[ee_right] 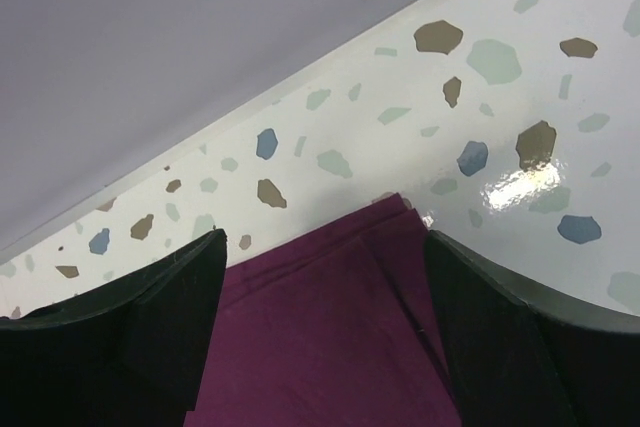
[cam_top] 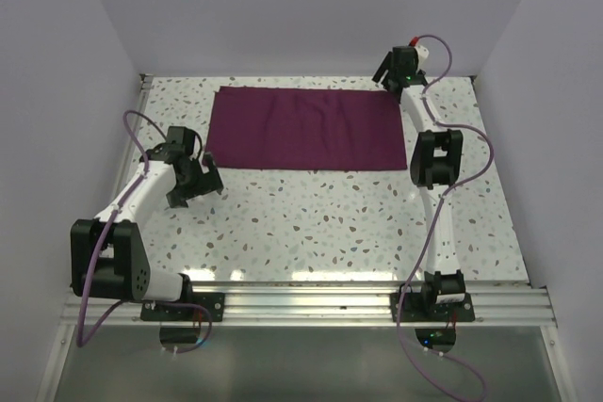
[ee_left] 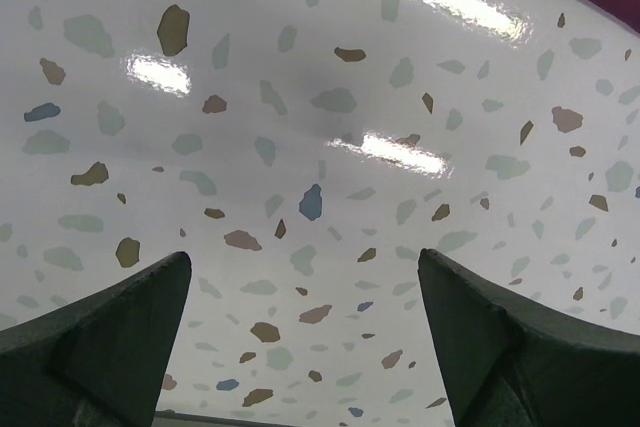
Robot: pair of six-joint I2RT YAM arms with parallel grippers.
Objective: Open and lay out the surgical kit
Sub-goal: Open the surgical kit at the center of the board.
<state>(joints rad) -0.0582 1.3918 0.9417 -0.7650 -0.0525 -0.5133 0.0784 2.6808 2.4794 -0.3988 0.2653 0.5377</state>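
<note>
Maroon rectangular cloth wrap [cam_top: 304, 128] lies flat at twelve o'clock on the speckled terrazzo table [cam_top: 311, 223]. The right gripper [cam_top: 397, 73] hovers released over its one-o'clock corner. The left gripper [cam_top: 193, 179], at nine o'clock, is spread apart, grasping nothing.

A white terrazzo-patterned table [cam_top: 311, 218] with coloured flecks fills the workspace. Plain pale walls [cam_top: 311, 7] enclose it on three sides. An aluminium rail [cam_top: 311, 297] runs along its near edge.
</note>
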